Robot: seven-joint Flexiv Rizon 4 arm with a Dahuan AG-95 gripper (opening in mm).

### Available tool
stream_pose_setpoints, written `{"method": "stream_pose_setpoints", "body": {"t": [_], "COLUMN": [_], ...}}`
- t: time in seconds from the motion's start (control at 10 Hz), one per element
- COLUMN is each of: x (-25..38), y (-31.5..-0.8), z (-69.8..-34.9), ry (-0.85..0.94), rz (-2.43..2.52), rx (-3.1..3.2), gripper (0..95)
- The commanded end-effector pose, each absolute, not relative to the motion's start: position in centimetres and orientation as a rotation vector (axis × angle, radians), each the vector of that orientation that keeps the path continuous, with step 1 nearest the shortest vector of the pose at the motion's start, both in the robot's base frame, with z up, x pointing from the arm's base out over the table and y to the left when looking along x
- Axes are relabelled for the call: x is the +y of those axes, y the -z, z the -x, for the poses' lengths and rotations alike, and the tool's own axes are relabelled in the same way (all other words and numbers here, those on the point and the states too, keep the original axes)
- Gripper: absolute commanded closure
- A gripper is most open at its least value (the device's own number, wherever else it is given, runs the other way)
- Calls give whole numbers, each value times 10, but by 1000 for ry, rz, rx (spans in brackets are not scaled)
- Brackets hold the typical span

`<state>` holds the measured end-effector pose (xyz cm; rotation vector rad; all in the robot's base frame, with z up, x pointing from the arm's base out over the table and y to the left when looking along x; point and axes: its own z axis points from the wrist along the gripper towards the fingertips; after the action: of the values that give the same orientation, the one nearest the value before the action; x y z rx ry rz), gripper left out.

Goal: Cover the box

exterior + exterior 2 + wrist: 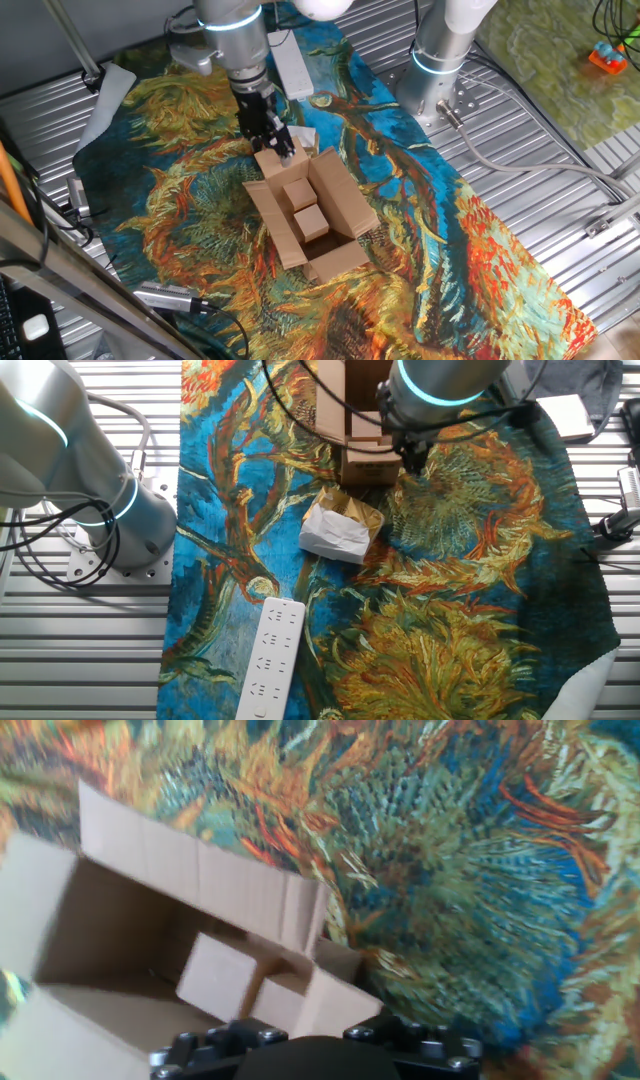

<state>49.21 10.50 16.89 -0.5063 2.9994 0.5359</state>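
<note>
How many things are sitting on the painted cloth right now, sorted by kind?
Cardboard box, flaps open: 1
Small cardboard blocks inside it: 2
Crumpled white-and-tan paper packet: 1
White power strip: 1
Total: 5

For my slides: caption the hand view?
Open box with cardboard blocks inside, seen from the claw above a painted cloth.

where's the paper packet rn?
In the other fixed view, the paper packet lies mid-cloth, just in front of the box, with the power strip nearer the camera.
</note>
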Motion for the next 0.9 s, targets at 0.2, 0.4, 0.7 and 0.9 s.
{"method": "stream_pose_setpoints", "body": {"t": [0.2,0.4,0.7,0.9], "x": [128,135,135,135], "y": [-172,-169,-169,-169], "z": [-496,-496,-496,-496], "ry": [-541,-535,-531,-531], "rz": [429,411,384,368], "rx": [3017,3016,3023,3016], "gripper": [190,190,190,190]}}
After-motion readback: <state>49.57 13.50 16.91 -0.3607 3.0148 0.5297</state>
